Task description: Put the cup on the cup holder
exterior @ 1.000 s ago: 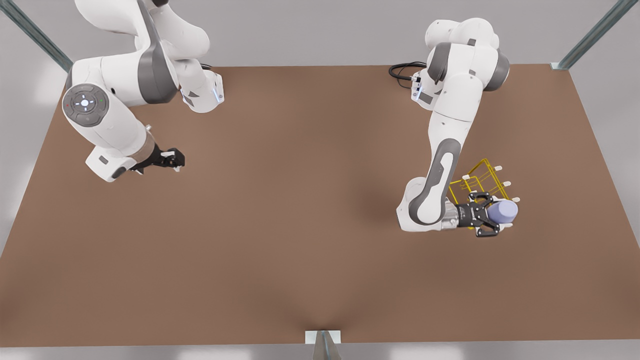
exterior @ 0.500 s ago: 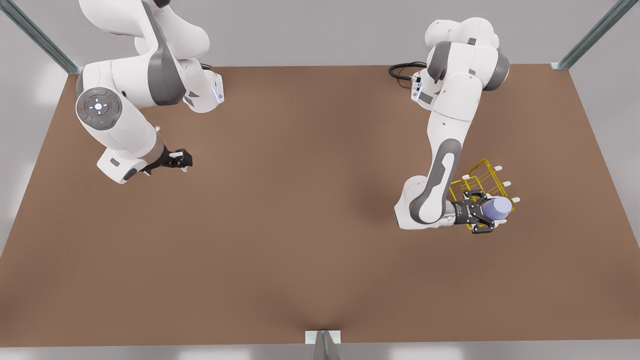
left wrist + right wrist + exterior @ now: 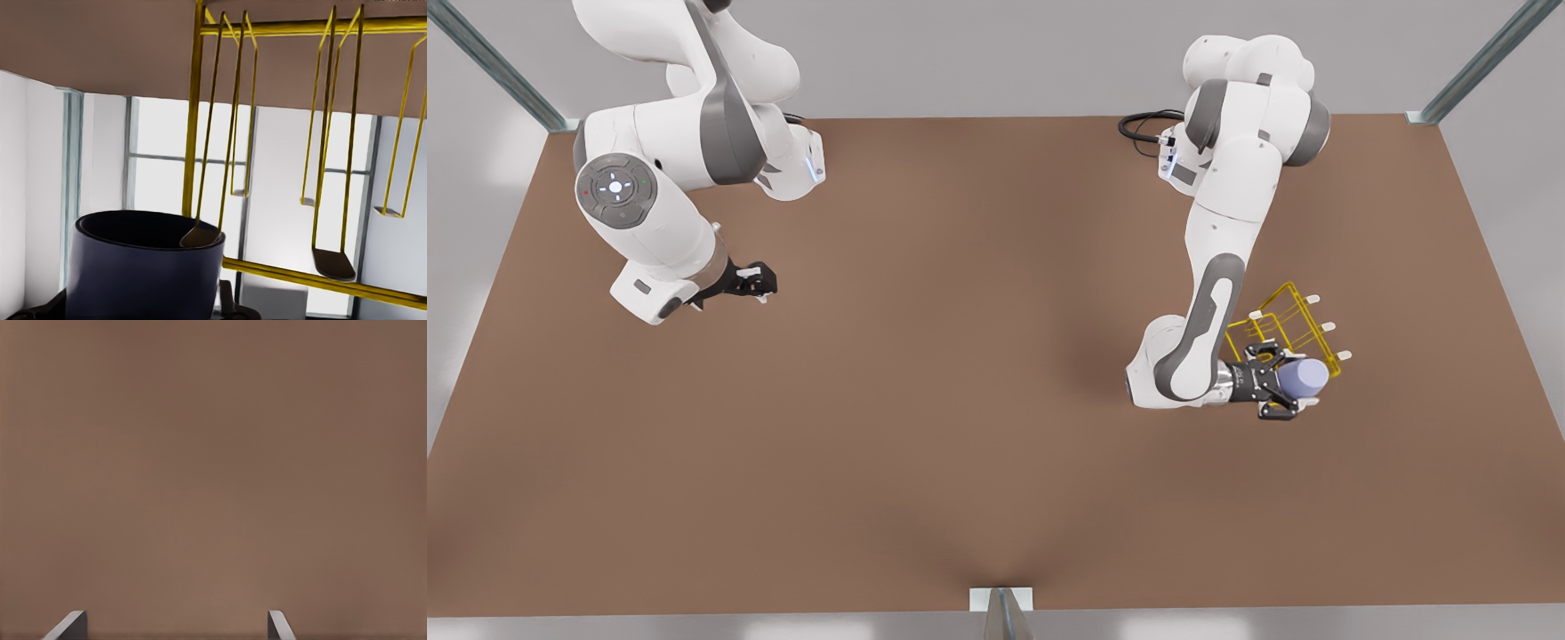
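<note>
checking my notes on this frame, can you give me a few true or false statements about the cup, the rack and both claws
1. The left claw holds the cup. True.
2. The cup holder is red. False: it is yellow wire.
3. The right claw is over bare table, far from the cup. True.
4. The cup stands on the table by itself. False: it is gripped at the cup holder.
5. The right claw's fingers are closed on the cup. False: they are apart and hold nothing.

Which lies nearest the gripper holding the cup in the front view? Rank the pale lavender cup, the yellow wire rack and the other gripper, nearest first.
From the left gripper:
1. Pale lavender cup, clamped between its fingers.
2. Yellow wire rack, just behind the cup.
3. Right gripper, open, waiting far off at the front view's left.
</note>
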Action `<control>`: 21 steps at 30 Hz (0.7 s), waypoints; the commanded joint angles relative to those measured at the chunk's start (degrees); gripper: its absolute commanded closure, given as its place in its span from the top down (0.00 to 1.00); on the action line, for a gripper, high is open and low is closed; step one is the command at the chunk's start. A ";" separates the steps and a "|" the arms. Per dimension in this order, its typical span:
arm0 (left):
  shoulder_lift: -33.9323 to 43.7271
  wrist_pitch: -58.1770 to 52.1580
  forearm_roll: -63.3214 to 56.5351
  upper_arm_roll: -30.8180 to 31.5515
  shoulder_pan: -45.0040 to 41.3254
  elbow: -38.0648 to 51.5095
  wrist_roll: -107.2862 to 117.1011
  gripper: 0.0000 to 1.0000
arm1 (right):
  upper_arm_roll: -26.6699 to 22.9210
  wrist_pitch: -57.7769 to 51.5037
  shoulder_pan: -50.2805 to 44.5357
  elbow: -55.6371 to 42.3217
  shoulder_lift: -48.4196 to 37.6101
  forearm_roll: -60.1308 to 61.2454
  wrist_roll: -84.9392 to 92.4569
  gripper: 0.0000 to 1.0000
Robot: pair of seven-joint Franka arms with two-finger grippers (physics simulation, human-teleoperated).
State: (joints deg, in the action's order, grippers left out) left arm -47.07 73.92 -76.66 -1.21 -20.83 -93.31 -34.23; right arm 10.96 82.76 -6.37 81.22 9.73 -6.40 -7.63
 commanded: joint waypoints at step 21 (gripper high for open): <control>14.47 6.24 68.46 4.12 6.85 39.08 31.20 1.00 | 1.25 -0.14 3.82 -0.54 -0.15 -0.54 0.25 1.00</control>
State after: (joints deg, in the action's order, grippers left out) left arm -32.77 75.23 -37.13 2.84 -15.93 -56.55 -31.92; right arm 12.11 82.68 -1.66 80.86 9.68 -6.69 -7.63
